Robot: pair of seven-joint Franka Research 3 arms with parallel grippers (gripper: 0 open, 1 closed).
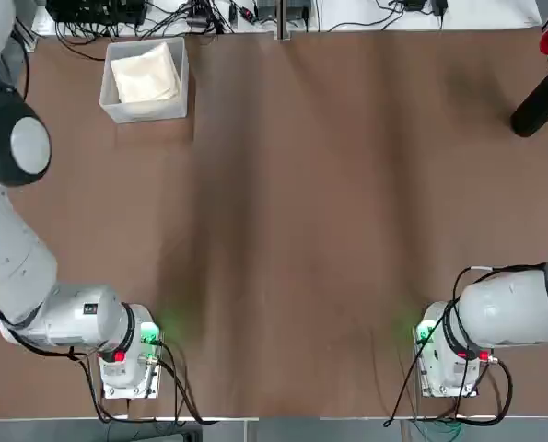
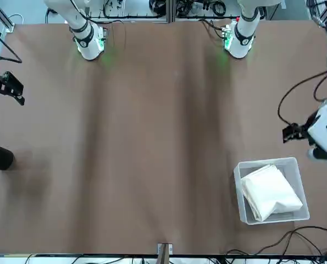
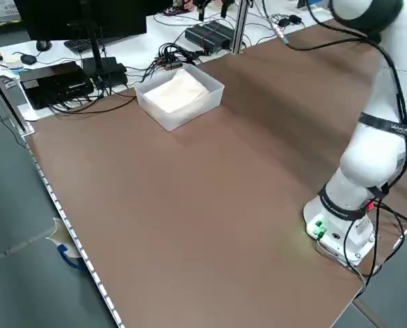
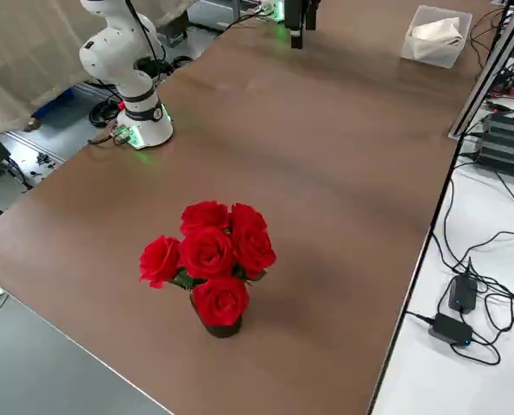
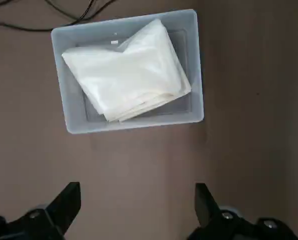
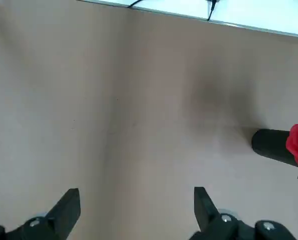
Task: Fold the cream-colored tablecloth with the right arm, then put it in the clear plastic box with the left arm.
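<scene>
- Black fingers [image 5: 63, 207] of the left claw [image 5: 136, 210] stand spread wide and empty above the smooth brown table [image 1: 329, 212], just short of the clear plastic box [image 5: 68, 107].
- Inside that squarish, translucent, straight-walled box lies the cream-colored tablecloth [image 5: 126, 72], folded into a soft, layered, faintly creased pad lying askew to the walls.
- Right claw [image 6: 136, 212] hangs released over bare table, its matte black fingers [image 6: 64, 210] parted.
- Red roses [image 4: 209, 259] in a dark cylindrical vase [image 1: 538, 103] stand at the table's far right corner.
</scene>
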